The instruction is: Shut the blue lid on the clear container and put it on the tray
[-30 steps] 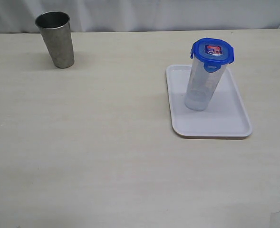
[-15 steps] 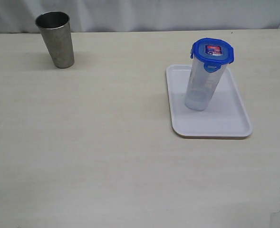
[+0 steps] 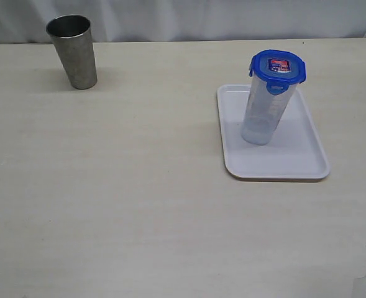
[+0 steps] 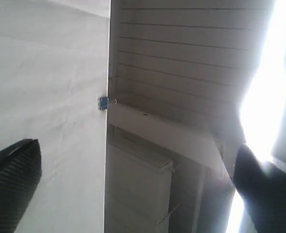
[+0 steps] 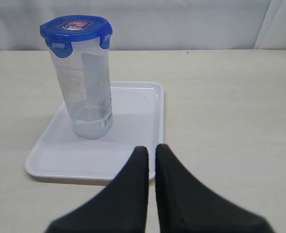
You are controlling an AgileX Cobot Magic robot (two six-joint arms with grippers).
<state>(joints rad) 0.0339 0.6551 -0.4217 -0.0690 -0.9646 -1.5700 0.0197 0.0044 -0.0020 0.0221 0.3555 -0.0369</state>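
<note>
Spreading across nearly the whole exterior view, the pale table carries every item, and neither arm shows in that view. The tray lies flat on the right side of the table. The clear container stands upright on the tray, toward its far left part, with bare tray around its base. A steel cup stands well apart at the far left corner and plays no role. The blue lid sits on top of the container, sticker facing up, and the flaps that can be seen hang down against the rim. By this layout the task looks finished.

The right gripper has its two black fingers pressed together on nothing. It is well back from the tray and above the table, apart from the container and pointed toward it. The left gripper has its jaws spread wide and empty, and its camera faces a wall rather than the table.

Tipping is the main risk. The container is tall and narrow, so a forward sweep of the right arm could knock it over or nudge the light tray sideways. Whether all four flaps are fully snapped cannot be told, and an unlatched one could let the lid pop off in a fall.
</note>
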